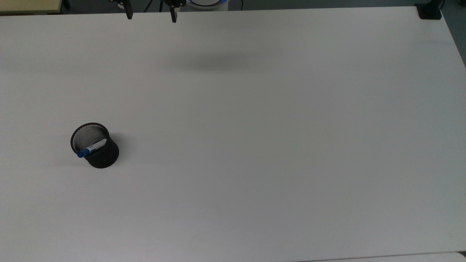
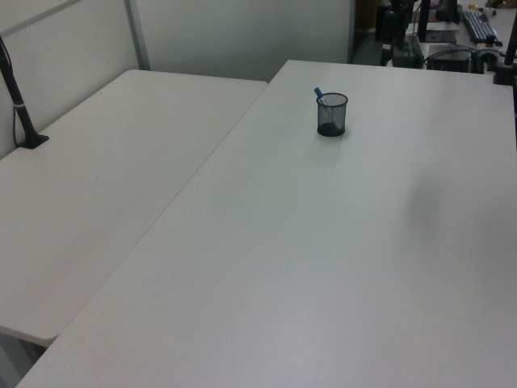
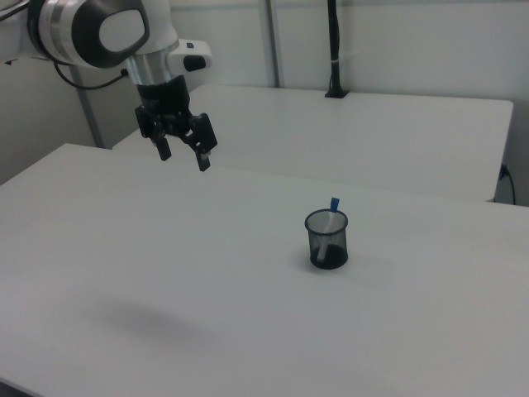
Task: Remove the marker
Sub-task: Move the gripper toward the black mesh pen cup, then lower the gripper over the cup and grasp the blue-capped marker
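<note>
The marker (image 1: pixel 91 148) stands tilted inside a black mesh cup (image 1: pixel 99 153), its blue cap (image 1: pixel 83 154) poking over the rim toward the top view's lower left, its white barrel leaning across the opening. A blue label sits on the barrel; its writing is too small to read. In the right view the blue end (image 3: pixel 334 203) rises above the cup's (image 3: pixel 328 241) far rim, and in the left view it (image 2: pixel 318 93) sticks up at the cup's (image 2: pixel 332 115) left edge.

The cup sits on the white worktop (image 1: pixel 255 145) toward the top view's left edge, about midway between the far and near edges, with bare surface open on every side of it.

The tool (image 1: pixel 151 17) hangs at the far edge in the top view, well apart from the cup, its two dark fingers (image 1: pixel 129 14) spread wide and holding nothing. In the right view the tool (image 3: pixel 183 156) hovers high above the worktop, to the cup's left, and a soft shadow (image 3: pixel 145 321) lies on the surface below.

A second white table (image 2: pixel 97 186) adjoins the worktop, with a black post (image 3: pixel 334 50) clamped on it. Pale partition walls stand behind.
</note>
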Robot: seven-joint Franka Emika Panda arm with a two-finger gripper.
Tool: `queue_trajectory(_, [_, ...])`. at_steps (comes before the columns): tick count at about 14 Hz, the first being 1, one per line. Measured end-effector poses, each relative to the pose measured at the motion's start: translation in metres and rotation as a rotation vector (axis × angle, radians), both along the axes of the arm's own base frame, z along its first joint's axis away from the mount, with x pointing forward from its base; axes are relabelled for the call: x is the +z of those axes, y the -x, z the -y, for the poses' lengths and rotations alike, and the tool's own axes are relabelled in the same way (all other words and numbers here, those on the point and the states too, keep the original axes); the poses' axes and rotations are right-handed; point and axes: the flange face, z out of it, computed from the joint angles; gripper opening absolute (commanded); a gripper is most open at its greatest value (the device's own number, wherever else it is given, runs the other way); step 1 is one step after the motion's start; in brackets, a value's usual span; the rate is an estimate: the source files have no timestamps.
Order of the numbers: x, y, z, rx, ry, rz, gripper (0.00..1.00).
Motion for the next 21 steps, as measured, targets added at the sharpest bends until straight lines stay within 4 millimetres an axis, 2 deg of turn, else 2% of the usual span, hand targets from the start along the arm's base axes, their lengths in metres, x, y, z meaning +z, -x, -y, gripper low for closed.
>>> queue_trajectory(13, [0.0, 0.0, 0.001, -0.001, 0.0, 0.0, 1.0])
queue_trajectory(16, [-0.002, -0.003, 0.022, -0.004, 0.008, 0.027, 1.0])
queue_trajectory(19, [-0.021, -0.029, 0.058, 0.024, 0.043, 0.13, 1.0])
queue_trajectory(21, [-0.044, -0.052, 0.081, 0.018, 0.074, 0.207, 1.0])
